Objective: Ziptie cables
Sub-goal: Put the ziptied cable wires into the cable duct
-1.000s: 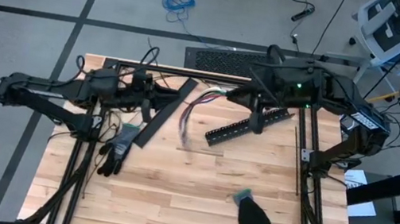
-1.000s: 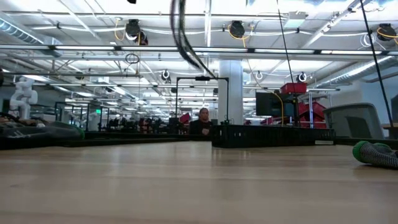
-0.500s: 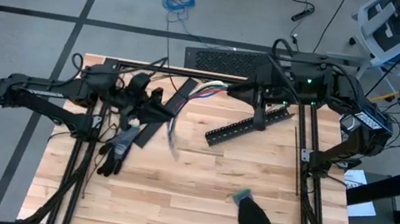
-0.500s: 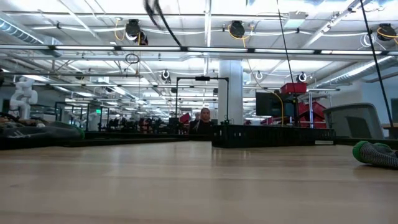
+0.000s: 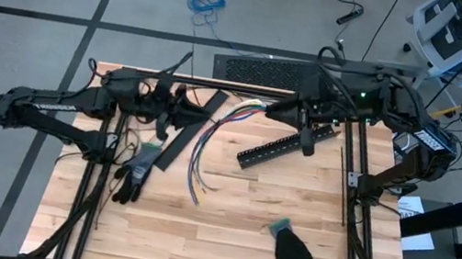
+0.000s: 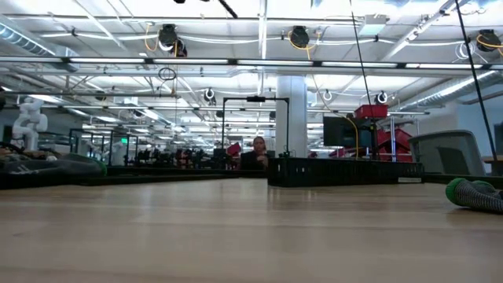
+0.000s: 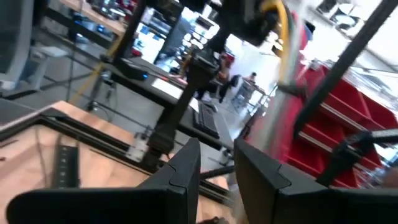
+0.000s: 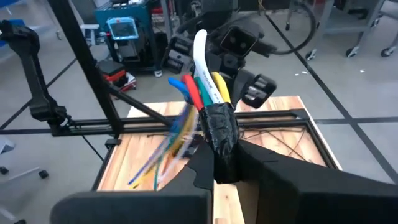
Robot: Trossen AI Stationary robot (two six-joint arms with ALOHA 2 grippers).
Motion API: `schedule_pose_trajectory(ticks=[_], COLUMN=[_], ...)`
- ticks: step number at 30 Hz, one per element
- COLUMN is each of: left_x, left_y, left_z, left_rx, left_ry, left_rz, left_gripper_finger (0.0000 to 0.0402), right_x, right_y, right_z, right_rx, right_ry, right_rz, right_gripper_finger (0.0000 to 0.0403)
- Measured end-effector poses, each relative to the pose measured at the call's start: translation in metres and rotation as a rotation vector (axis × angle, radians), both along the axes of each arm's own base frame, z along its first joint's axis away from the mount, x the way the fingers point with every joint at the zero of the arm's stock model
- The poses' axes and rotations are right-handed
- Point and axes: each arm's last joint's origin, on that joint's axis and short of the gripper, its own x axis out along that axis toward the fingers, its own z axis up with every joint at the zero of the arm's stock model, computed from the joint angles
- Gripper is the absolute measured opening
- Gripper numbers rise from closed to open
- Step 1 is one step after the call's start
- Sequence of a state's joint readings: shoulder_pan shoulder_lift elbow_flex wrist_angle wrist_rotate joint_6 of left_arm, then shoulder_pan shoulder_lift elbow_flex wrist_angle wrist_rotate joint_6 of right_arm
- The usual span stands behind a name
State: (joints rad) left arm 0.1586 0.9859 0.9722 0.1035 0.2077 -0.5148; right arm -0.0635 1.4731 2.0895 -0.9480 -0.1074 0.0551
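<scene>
Cables (image 5: 211, 140) have swung leftward; right tool (image 8: 225, 163) clamps their taped end; left tool (image 7: 216, 163) slightly parted, empty.

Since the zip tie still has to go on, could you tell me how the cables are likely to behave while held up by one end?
Probably floppy: the cables droop and fan out from the right gripper, shut on their taped end. Likely light, since one pinch carries them. They may swing; the loose ends look blurred.

Multicoloured cables (image 5: 211, 140), taped end raised
</scene>
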Motion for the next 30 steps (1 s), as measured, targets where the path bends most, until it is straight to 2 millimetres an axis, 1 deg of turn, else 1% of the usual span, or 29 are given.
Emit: schedule_pose_trajectory(ticks=[4,8,13,18,22,26,30], left_x=[-0.001,-0.001,-0.001,0.001,0.008,0.016,0.018], left_y=[0.002,0.002,0.001,0.001,0.001,0.002,0.002], left_z=[0.001,0.002,0.005,0.007,0.008,0.003,0.001], left_rx=[0.0,-0.045,-0.041,-0.036,-0.089,-0.099,-0.098], left_ry=[-0.015,-0.02,-0.048,-0.074,-0.106,-0.086,-0.078], left_rz=[0.008,-0.034,-0.042,-0.053,-0.12,-0.129,-0.144], left_gripper_finger=[0.0093,0.0093,0.0093,0.0093,0.0093,0.0093,0.0093], right_x=[0.0,0.0,0.0,0.005,0.012,0.017,0.019], right_y=[0.0,0.0,0.0,0.0,-0.001,-0.001,0.0], right_z=[0.0,0.0,0.001,0.0,-0.002,-0.004,-0.005], right_rx=[-0.001,-0.007,-0.014,-0.015,-0.015,-0.008,-0.007], right_ry=[0.004,0.005,-0.011,-0.016,-0.022,-0.02,-0.016], right_rz=[0.002,0.003,0.004,0.005,0.006,0.024,0.028], right_gripper_finger=[0.0012,0.0012,0.0012,0.0011,0.0011,0.0012,0.0011])
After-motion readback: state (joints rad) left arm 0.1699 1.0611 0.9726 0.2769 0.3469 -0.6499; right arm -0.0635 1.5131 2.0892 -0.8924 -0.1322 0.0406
